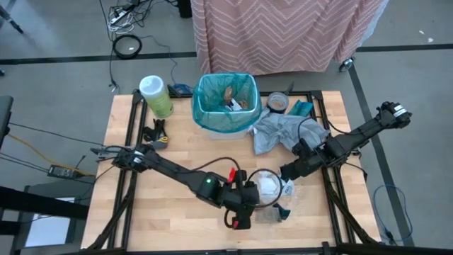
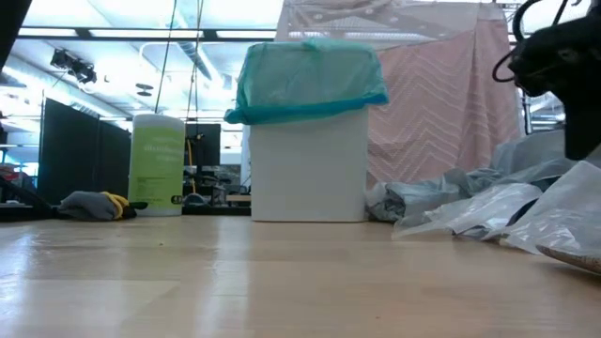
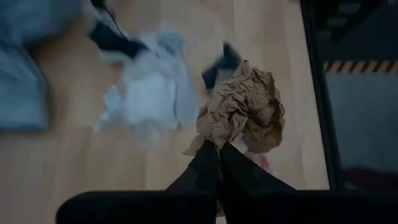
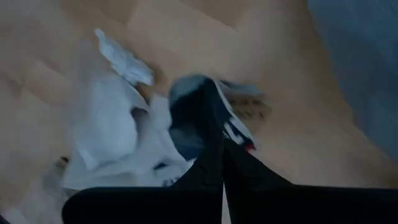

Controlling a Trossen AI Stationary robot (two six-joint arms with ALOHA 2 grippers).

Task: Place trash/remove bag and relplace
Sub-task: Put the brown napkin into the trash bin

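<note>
Pinching a crumpled brown paper wad (image 3: 242,109), the left gripper (image 3: 217,152) holds it well above the worktop (image 1: 163,163). Beyond it lies the white litter (image 3: 149,93). The right gripper (image 4: 221,146), just across that pile, is pressed together on a dark blue scrap (image 4: 196,115). Farther off stands the bin, lined with the teal bag (image 1: 212,113).

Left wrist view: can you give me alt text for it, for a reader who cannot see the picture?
The left hand, shut, pinches a crumpled ball of brown paper above the light wooden table. Beyond it lie white paper wrappers and small dark blue scraps, with a pale grey plastic bag at the edge of the picture.
</note>
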